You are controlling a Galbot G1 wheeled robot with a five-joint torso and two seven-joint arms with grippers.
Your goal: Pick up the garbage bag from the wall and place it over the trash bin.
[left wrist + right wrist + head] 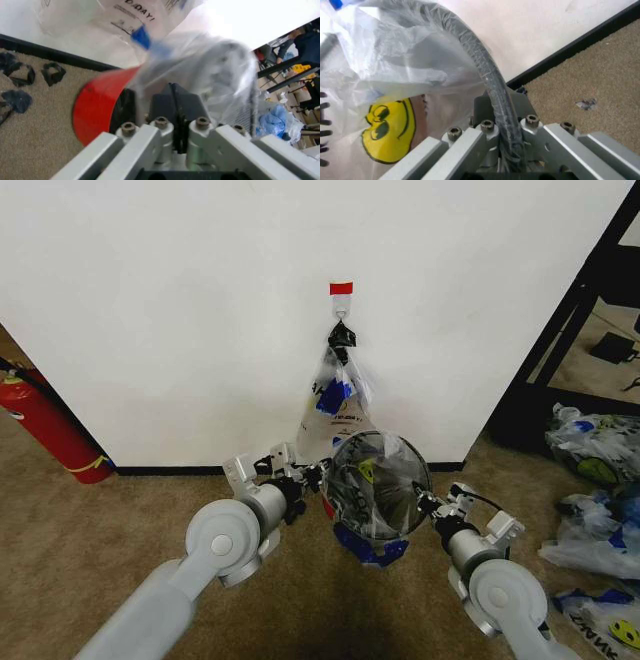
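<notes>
Both grippers are sitting low at the trash bin (378, 498), one on each flank. In the left wrist view the left gripper (172, 99) is showing its dark pads pressed flat together, with the film of the garbage bag (375, 480) behind them; whether plastic is pinched between them I cannot tell. The right gripper (502, 108) is clamping the bag's film and the bin's black rim between its pads.

That bag is lying stretched over the bin's mouth, its yellow smiley face (387, 129) showing inside the mouth and blue patches sagging below, toward the robot. Red of the bin's base is showing at the side of the left gripper.

Behind the bin, a bundle of bags (338, 395) is hanging straight down the wall (200, 310) from a hook (342, 307) under a red tape strip (342, 287).

Brown carpet (140, 510) is lying open on both flanks of the bin; a red fire extinguisher (45, 425) is leaning well off on the left arm's side, loose bags (595, 445) on the other.
</notes>
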